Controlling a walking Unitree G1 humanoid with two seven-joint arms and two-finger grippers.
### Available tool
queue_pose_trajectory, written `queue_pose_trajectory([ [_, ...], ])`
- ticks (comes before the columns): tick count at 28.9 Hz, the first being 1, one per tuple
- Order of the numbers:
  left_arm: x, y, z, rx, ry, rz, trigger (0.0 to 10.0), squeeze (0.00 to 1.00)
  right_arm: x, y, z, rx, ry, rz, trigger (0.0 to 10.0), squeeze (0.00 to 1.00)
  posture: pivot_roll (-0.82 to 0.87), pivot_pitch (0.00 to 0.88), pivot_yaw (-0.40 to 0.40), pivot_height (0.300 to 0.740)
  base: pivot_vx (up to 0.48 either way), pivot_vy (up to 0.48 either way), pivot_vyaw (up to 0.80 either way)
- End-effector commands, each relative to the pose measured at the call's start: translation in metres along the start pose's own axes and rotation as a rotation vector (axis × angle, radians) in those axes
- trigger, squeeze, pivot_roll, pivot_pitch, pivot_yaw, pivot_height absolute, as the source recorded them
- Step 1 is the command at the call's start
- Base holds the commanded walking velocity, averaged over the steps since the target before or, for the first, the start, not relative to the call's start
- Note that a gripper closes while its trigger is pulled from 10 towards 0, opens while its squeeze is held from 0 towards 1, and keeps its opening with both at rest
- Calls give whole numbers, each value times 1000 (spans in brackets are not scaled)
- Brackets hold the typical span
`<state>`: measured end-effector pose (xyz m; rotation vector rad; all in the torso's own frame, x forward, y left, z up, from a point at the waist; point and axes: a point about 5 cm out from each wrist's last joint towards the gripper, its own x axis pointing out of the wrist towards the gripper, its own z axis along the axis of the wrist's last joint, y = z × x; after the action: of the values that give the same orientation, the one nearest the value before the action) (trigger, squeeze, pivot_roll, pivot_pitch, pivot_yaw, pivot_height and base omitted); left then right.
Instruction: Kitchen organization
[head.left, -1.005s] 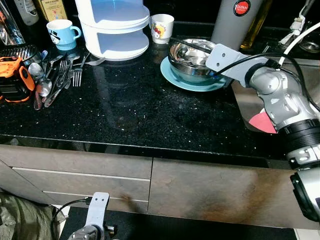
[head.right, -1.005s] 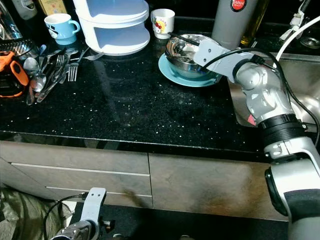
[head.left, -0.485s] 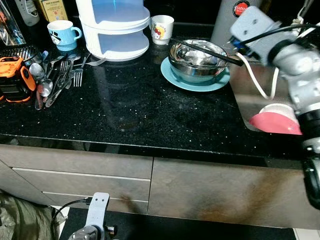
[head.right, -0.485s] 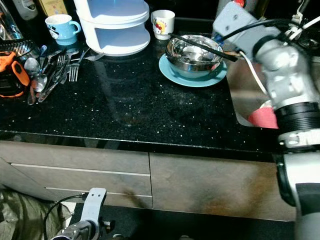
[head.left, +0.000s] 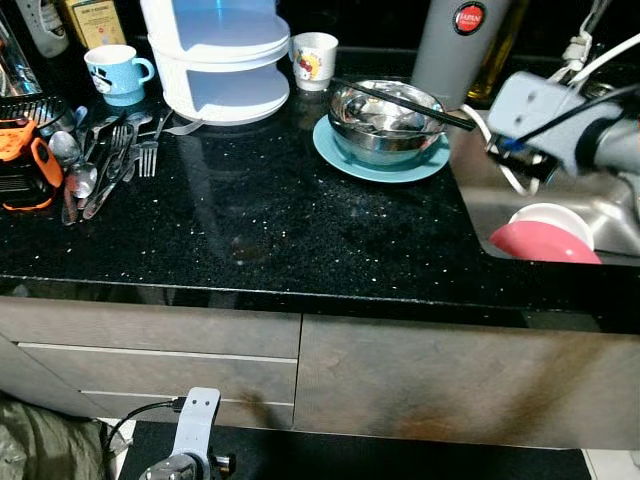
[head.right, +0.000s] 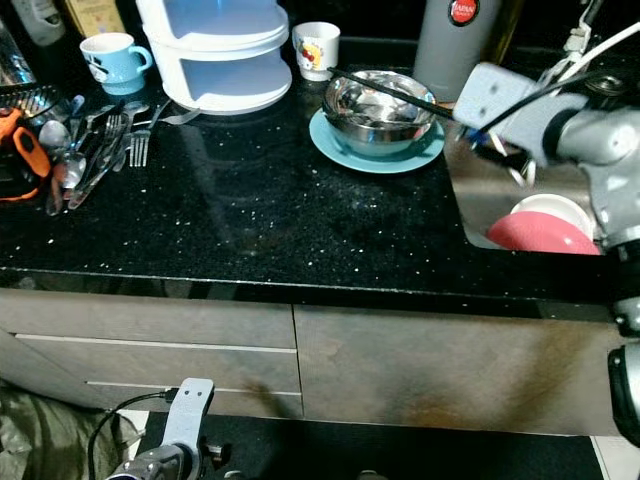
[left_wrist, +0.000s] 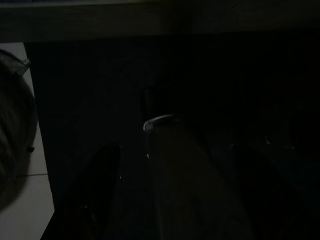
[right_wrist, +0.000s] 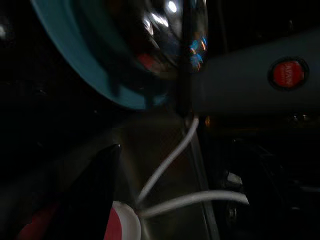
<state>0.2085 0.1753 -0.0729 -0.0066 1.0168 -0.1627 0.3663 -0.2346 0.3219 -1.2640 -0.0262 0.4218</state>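
Right arm has pulled back from the steel bowl (head.left: 388, 120) to the frame's right edge, over the sink (head.left: 560, 205); bowl left on the teal plate (head.left: 335, 150), upper centre of the surface (head.left: 270, 220). Right pincer (right_wrist: 175, 190) fingers spread, empty. Right wrist view adds white cable and grey flask (right_wrist: 260, 90). Left pincer (left_wrist: 170, 195) hangs idle, fingers spread
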Motion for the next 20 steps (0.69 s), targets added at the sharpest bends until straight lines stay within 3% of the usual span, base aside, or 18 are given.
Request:
queue_pose_trajectory([
  [1,-1,1,-7,8,27,0,10000,0,4,6,2,-25,1,12,10000,0,-15,77,-22,740,0,0,0],
  [5,-1,0,-7,10,28,-1,10000,0,27,8,20,-22,-19,-121,10000,0,-9,84,-19,740,0,0,0],
  [11,0,0,-9,11,30,-4,10000,0,37,7,29,-57,3,-207,10000,0,-3,98,-28,740,0,0,0],
  [20,-1,-1,-11,13,33,-9,10000,0,44,17,27,-98,37,-196,10000,0,0,119,-36,740,0,0,0],
])
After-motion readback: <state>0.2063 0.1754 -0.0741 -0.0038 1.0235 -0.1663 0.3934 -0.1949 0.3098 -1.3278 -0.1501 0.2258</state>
